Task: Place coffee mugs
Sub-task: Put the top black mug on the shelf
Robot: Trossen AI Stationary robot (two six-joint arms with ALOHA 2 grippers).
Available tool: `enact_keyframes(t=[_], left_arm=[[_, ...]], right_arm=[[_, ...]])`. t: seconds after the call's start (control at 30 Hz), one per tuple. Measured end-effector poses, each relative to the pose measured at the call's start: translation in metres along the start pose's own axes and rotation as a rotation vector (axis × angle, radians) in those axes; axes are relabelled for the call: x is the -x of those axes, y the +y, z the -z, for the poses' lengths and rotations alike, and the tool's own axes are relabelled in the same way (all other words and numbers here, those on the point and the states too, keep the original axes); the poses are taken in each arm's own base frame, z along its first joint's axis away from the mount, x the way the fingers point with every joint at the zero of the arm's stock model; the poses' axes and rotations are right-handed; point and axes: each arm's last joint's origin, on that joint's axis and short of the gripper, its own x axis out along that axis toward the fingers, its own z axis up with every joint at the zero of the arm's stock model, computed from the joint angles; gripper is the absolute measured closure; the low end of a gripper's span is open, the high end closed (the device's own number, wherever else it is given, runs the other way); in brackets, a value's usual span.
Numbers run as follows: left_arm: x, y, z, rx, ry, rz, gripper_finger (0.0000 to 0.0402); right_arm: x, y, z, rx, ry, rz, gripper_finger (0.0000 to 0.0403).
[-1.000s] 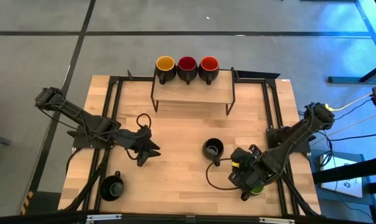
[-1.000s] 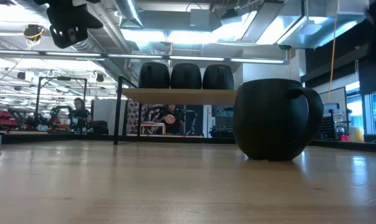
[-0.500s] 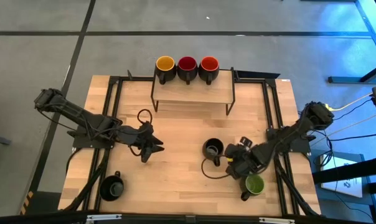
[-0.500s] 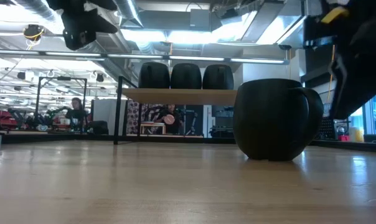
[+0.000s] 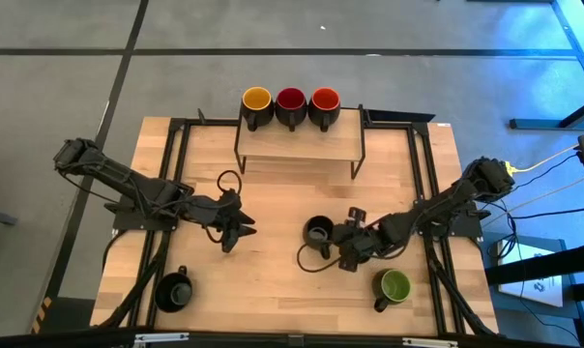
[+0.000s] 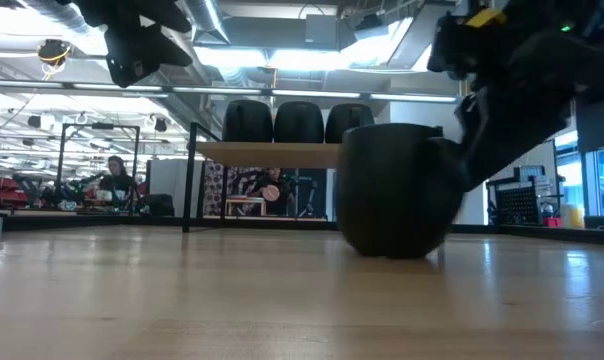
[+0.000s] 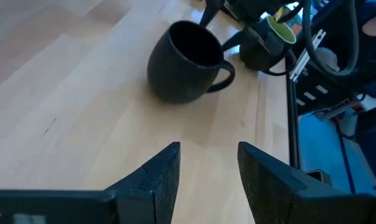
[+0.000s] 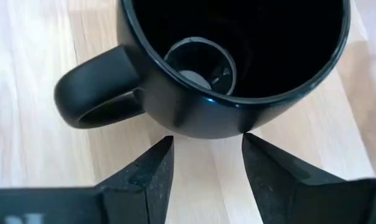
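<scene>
With its two dark fingers parted, the right gripper [image 8: 203,163] sits low over the table, tips right up against the black mug [image 8: 235,59] at mid-table, one finger to each side of the mug's near wall and nothing clamped between them. That mug stands upright on the wooden table [image 5: 273,280], black inside and out, its handle sticking out to one side in the right wrist view. From above, the right gripper [image 5: 347,242] shows just to the right of that mug [image 5: 318,231], the right arm stretching in from the table's right edge. At table height the mug [image 6: 394,190] looms big, with the gripper body close against its right side.

Just beyond the right gripper, nearer the front right corner, the green-inside mug [image 5: 394,286] stands on its own, upright and untouched.

Over on the other side, the left gripper [image 5: 232,235] hovers above the left-centre of the table, its fingers [image 7: 160,177] apart and empty, pointed toward the black mug from well off. Another black mug [image 5: 174,290] waits by the front left corner.

At the back, the wooden shelf [image 5: 300,143] carries three mugs in a row: the yellow-inside mug [image 5: 257,101], the red-inside mug [image 5: 290,100] and the orange-red-inside mug [image 5: 324,100], close side by side.
</scene>
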Motion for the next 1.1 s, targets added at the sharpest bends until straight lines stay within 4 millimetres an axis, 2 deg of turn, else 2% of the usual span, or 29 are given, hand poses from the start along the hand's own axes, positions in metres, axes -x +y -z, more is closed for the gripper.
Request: enact_keyframes(t=[0.37,0.73,0.87,1.0,1.1], left_arm=[[-0.007,0.002,0.002,-0.016,0.013,-0.028,0.0246],[-0.037,0.004,0.014,-0.024,0.096,-0.059,0.0246],[-0.045,0.005,0.017,-0.025,0.120,-0.072,0.0246],[-0.048,-0.003,0.011,-0.022,0.123,-0.050,0.0246],[-0.046,-0.008,0.003,-0.029,0.129,-0.063,0.0246]], right_arm=[[-0.028,0.011,-0.017,-0.090,-0.124,-0.096,0.0226],[-0.050,0.030,-0.036,-0.086,-0.197,-0.090,0.0226],[-0.059,0.035,-0.050,-0.078,-0.211,-0.078,0.0226],[-0.061,0.034,-0.067,-0.085,-0.229,-0.088,0.0226],[-0.058,0.033,-0.071,-0.050,-0.202,-0.073,0.0226]])
